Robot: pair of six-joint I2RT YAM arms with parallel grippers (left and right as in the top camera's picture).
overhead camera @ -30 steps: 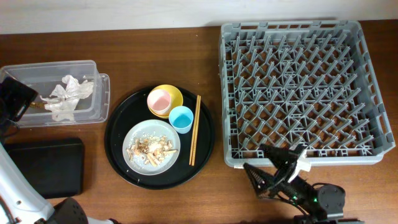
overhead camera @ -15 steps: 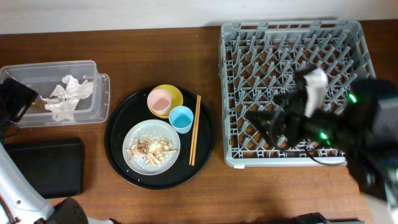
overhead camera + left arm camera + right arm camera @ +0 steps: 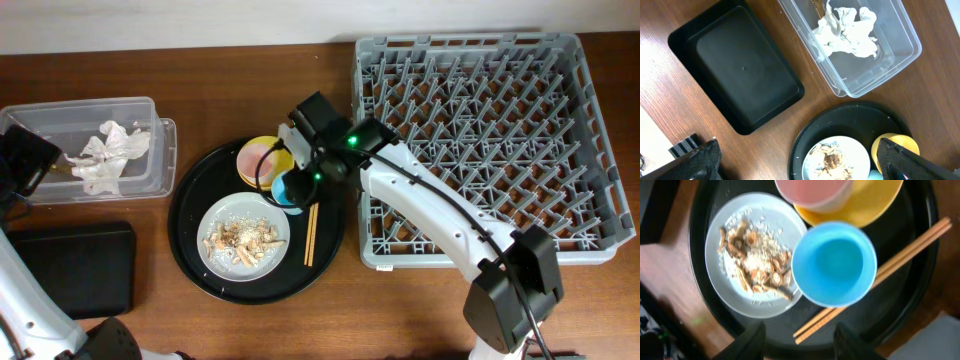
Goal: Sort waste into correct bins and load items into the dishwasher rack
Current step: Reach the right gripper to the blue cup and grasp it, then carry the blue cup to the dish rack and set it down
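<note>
On the round black tray (image 3: 195, 215) stand a grey-white plate (image 3: 243, 237) of beige food scraps (image 3: 752, 255), a yellow bowl (image 3: 280, 150) holding a pink cup (image 3: 255, 158), a light-blue cup (image 3: 834, 262) and wooden chopsticks (image 3: 312, 225). My right gripper (image 3: 297, 178) hovers over the blue cup, jaws apart and holding nothing; its dark fingers (image 3: 755, 340) frame the chopstick ends. White tissue (image 3: 110, 150) and a brown wrapper (image 3: 62, 165) lie in the clear box (image 3: 150, 110). My left gripper (image 3: 802, 165) hangs open high above the table's left side.
The flat black tray (image 3: 70, 265) sits at the front left, below the clear box. The big grey dishwasher rack (image 3: 480, 140) fills the right side with nothing in it. My right arm reaches across the rack's front-left corner.
My right arm has swung from the front right, over the rack, to the round black tray, and its jaws have narrowed. The left arm has not moved.
</note>
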